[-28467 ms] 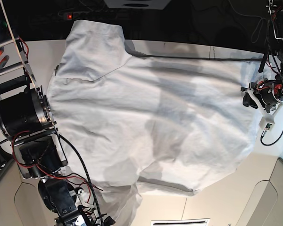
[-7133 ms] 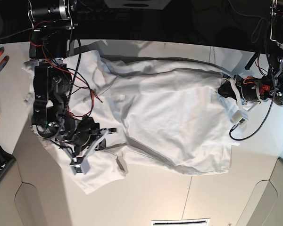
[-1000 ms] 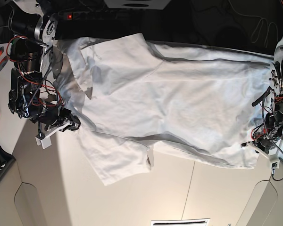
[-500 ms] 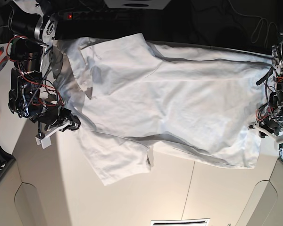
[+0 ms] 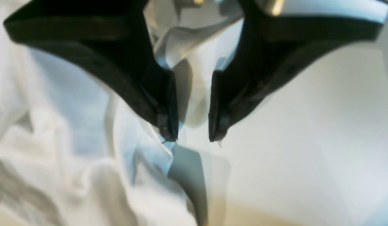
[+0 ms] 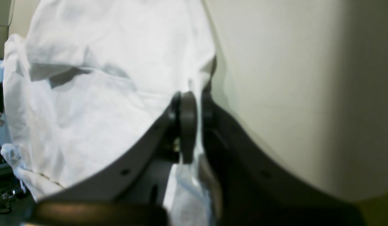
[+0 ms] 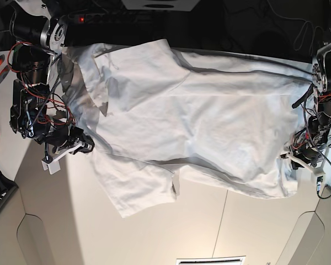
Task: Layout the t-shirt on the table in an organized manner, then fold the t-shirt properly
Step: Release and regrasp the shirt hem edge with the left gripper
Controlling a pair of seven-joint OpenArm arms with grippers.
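Base view: t-shirt (image 7: 198, 127) spread across the desk (image 7: 209, 232), laying-out step nearly done. Right gripper (image 7: 84, 148) clenched on fabric by the sleeve; left gripper (image 5: 192, 138) parted, released at the hem corner. Next, probably: smoothing, then regrasping to fold.

My left wrist view is soft with blur; the t-shirt (image 5: 71, 150) folds there smear together. In my right wrist view the right gripper (image 6: 194, 103) hides the cloth edge behind its fingers. In the base view, the left gripper (image 7: 298, 157) is parted at the cloth edge.
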